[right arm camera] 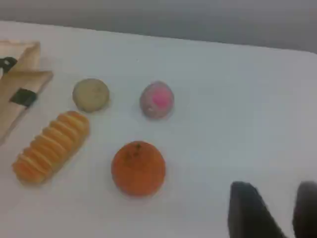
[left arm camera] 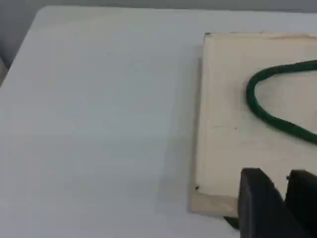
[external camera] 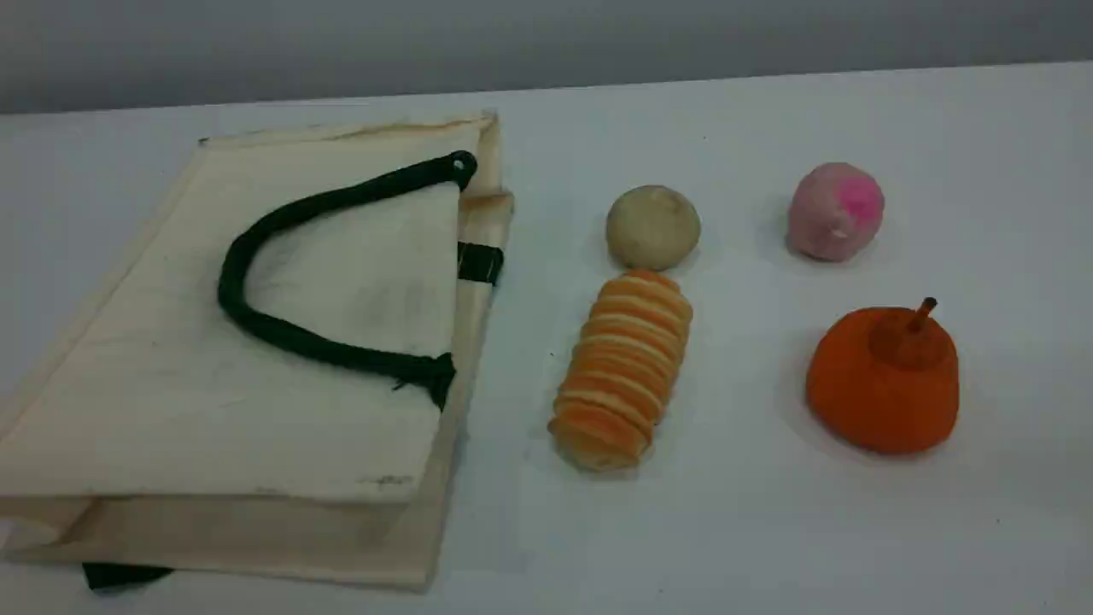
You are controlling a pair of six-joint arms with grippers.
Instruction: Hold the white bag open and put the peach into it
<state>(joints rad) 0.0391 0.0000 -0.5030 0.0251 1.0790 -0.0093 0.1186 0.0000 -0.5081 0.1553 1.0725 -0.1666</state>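
Observation:
The white bag [external camera: 256,401] lies flat and folded on the left of the table, its dark green rope handle [external camera: 282,333] looped on top. The peach [external camera: 835,212], pale pink with a magenta patch, rests at the back right. Neither arm shows in the scene view. In the left wrist view my left gripper [left arm camera: 286,198] hovers over the bag [left arm camera: 233,129] near its corner, fingers a narrow gap apart, holding nothing. In the right wrist view my right gripper [right arm camera: 285,213] hangs above bare table, off to the right of the peach [right arm camera: 157,99], open and holding nothing.
A beige ball [external camera: 652,227] and a ridged orange bread roll [external camera: 623,369] lie between bag and peach. An orange stemmed fruit [external camera: 884,380] sits in front of the peach. The table's far edge runs close behind the bag.

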